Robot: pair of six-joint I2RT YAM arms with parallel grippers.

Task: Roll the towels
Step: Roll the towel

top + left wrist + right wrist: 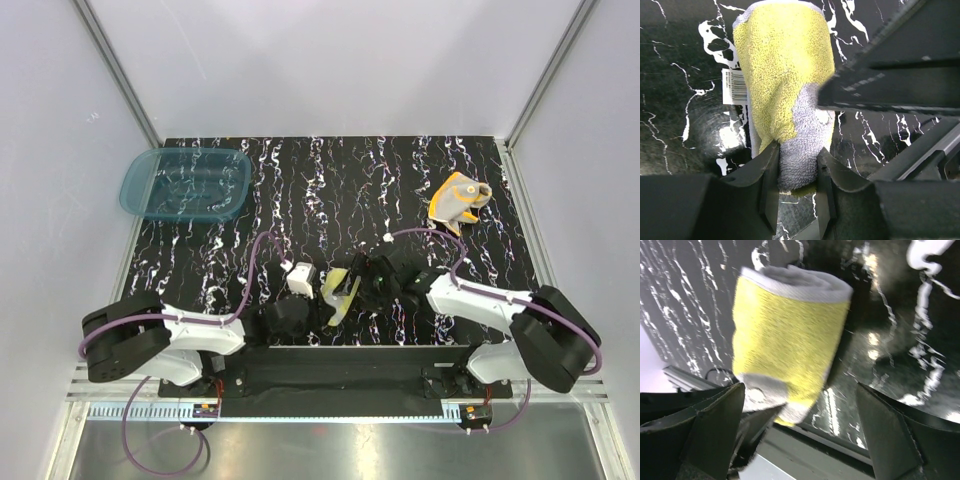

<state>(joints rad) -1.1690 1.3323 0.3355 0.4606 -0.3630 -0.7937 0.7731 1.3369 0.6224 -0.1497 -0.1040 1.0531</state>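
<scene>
Currently the yellow towel [785, 65] lies as a loose roll near the front edge of the bench [330, 190], between the two arms. The left hand [797, 160] is clamped on the grey-beige end of that roll, its jaws pressed into the cloth on both sides. The right hand [800, 390] stands with its jaws wide apart, one on each side of the roll, holding nothing. The orange towel [458, 198] lies crumpled and unrolled at the far right of the bench, well apart from both hands. A teal basin [128, 190] sits at the far left corner and plays no part. Judged from this layout, one towel is rolled and one remains to be done. Both towels appear to be soft, light terry cloth with no stiffness: they will sag when lifted, compress under the jaws, and are unlikely to be damaged by a firm pinch. The pile should give good friction against the jaws, while the glossy bench may let the cloth slide when pushed. A roll of this kind is likely to loosen once released, so it should be set down with its free edge underneath. The orange towel is best taken at a corner or hem, spread flat, then rolled from one short edge.
</scene>
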